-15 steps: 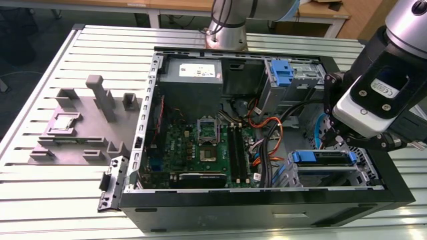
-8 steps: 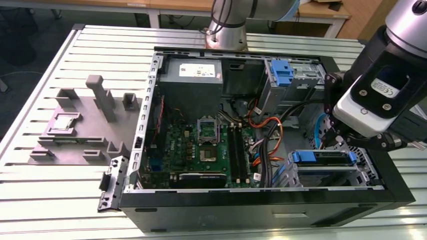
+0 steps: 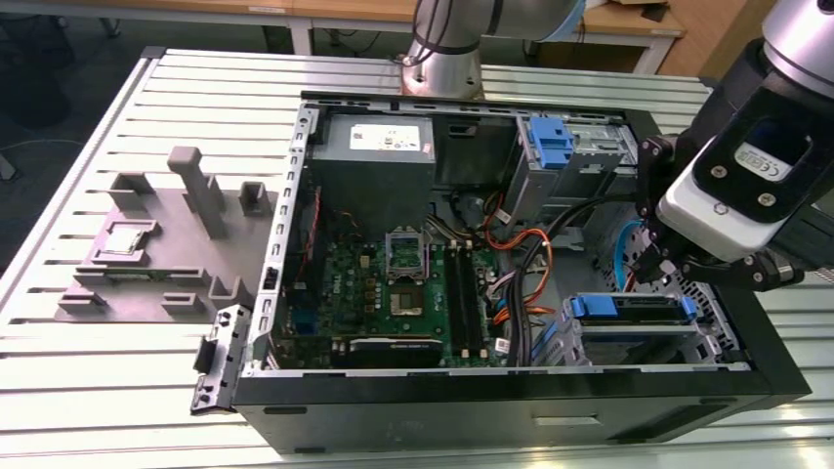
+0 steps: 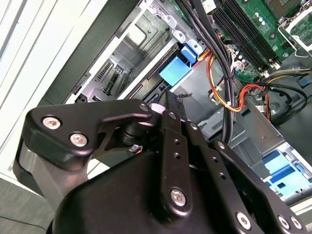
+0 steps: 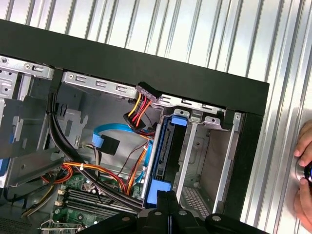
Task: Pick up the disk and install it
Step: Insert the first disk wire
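Hovering over the open computer case [image 3: 521, 410], the fingers [image 5: 165, 204] look clenched together on nothing, right next to the blue tab end of the disk [image 5: 163, 156]. Disk's already slotted in the drive bay [image 3: 646, 342], at the exterior view's lower right, beside the case wall.

Disk in drive cage
I see the disk [image 3: 639, 313] standing on edge in the drive cage at the case's corner on the exterior view's right, black, blue bracket end facing inward.
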Available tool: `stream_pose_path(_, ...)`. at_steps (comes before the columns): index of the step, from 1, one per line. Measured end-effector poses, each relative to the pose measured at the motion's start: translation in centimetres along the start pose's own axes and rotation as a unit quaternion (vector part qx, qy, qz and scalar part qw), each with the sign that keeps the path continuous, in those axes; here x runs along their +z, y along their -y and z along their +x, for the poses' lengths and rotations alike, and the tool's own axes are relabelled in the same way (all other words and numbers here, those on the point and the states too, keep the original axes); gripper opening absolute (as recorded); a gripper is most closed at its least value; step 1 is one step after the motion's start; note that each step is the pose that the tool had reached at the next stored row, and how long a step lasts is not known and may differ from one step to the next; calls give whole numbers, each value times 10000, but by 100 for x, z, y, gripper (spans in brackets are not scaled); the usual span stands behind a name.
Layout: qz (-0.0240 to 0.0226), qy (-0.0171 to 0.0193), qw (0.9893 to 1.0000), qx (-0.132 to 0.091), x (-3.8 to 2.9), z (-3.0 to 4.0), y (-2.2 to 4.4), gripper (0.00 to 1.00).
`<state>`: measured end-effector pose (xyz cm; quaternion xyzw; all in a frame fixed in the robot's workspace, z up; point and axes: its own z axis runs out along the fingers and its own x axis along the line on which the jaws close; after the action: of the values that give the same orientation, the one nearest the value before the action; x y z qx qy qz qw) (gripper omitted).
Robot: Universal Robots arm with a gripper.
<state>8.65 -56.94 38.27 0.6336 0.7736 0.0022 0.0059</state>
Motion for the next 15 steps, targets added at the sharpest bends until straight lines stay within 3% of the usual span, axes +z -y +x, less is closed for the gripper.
stream_pose_path(9, -1, 1, 10000, -30, -2, 0, 0, 10)
stream_pose_path(12, -2, -1, 9997, -247, -1, 1, 0, 10)
stream_pose_path(15, -4, -4, 9987, -505, 0, 0, 0, 10)
